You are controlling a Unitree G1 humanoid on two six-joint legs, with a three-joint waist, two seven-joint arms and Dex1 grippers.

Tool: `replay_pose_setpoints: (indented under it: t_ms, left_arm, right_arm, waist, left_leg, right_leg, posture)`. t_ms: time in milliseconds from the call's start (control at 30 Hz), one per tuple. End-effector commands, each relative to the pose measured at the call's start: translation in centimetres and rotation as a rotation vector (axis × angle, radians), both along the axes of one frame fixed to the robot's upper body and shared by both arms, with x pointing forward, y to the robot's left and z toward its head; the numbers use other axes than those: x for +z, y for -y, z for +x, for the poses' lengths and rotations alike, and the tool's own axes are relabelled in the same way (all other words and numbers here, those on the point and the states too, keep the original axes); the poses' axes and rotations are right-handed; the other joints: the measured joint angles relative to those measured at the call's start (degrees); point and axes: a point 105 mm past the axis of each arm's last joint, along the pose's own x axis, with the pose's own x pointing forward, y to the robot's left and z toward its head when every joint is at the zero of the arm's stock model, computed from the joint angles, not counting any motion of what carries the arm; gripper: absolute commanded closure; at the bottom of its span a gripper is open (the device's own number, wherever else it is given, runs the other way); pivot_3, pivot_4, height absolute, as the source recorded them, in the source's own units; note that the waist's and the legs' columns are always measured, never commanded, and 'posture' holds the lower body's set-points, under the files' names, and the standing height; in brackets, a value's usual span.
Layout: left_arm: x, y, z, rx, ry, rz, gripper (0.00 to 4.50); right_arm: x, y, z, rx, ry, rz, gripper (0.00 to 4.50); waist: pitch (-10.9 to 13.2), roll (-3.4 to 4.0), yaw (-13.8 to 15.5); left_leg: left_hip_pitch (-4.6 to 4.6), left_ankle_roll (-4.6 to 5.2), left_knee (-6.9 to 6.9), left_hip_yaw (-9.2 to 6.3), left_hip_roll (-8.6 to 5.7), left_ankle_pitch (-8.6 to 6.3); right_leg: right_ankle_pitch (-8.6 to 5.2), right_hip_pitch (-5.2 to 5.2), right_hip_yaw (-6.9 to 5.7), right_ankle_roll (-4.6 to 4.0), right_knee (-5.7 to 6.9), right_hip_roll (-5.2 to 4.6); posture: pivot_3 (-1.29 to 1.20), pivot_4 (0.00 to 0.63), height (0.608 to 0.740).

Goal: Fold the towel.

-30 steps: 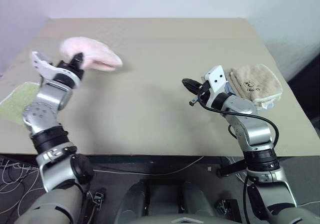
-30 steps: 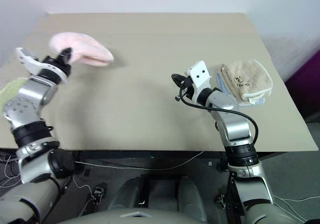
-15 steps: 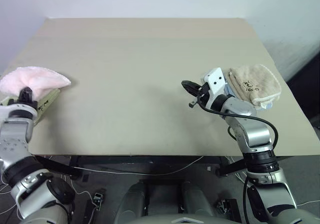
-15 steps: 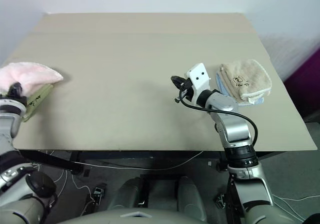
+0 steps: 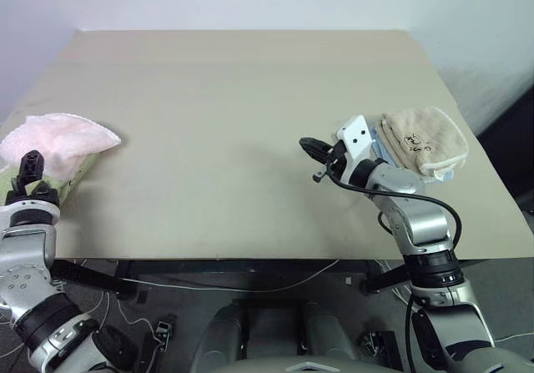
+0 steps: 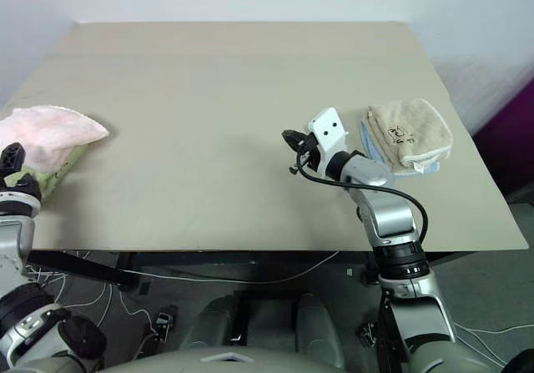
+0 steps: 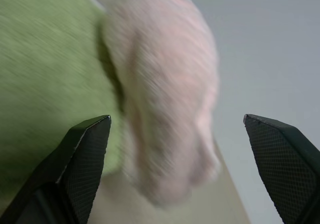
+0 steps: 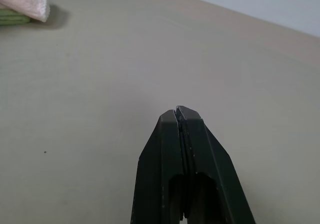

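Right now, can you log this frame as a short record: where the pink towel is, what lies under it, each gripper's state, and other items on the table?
pink terry-cloth towel: bunched, at the table's left edge, on top of the light green towel
left gripper: open, apart from the pink towel, holding nothing
right gripper: shut, empty, above the bare beige table
beige tan towel: folded, at the table's right side, on a light blue cloth
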Motion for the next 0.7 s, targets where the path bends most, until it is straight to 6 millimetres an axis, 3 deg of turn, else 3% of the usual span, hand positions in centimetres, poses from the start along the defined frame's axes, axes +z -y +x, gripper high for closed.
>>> replay_pose_setpoints:
  t_ms: [33,200,267,433,700]
  left_arm:
    - [1.4,5.1,1.3,-0.196,-0.002,0.167,0.04]
    - [1.3,12.1,3.1,-0.432,-0.086,0.544,0.04]
    - [1.5,13.8,3.7,-0.476,-0.085,0.725,0.04]
    - [1.5,15.7,5.3,-0.510,-0.062,1.067,0.04]
    - [0.4,16.7,6.3,-0.551,-0.039,1.321,0.04]
  right_arm:
    - [1.0,-0.5,-0.2,0.019,0.038,0.023,4.50]
    - [0.8,-0.6,-0.2,0.006,0.035,0.038,4.50]
    - [0.8,-0.6,-0.1,-0.006,0.035,0.047,4.50]
    - [0.6,-0.3,0.0,-0.046,0.034,0.064,4.50]
    - [-0.3,0.7,0.5,-0.117,0.023,0.084,4.50]
  waist:
    - [0.00,0.00,0.00]
    - [0.00,0.01,-0.15]
    - [0.00,0.03,-0.15]
    - [0.03,0.08,-0.14]
    - [0.03,0.08,-0.14]
  left_leg:
    - [0.00,0.00,0.00,0.00,0.00,0.00]
    - [0.00,0.00,-0.02,0.01,0.00,0.00]
    - [0.01,0.00,-0.04,0.02,0.00,0.00]
    - [0.02,-0.01,-0.10,0.09,0.02,0.01]
    - [0.02,0.00,-0.09,0.10,0.01,0.00]
  right_leg:
    - [0.00,-0.01,0.00,0.00,0.00,0.00]
    - [0.00,-0.02,0.01,-0.01,0.01,0.10]
    - [0.00,-0.02,0.01,-0.01,0.00,0.12]
    - [-0.01,-0.07,0.00,-0.03,0.00,0.15]
    - [-0.01,-0.06,0.00,-0.02,-0.01,0.11]
  posture:
    - [0.00,0.150,0.740]
    - [0.00,0.150,0.740]
    - [0.00,0.150,0.740]
    - [0.00,0.150,0.740]
    - [0.00,0.150,0.740]
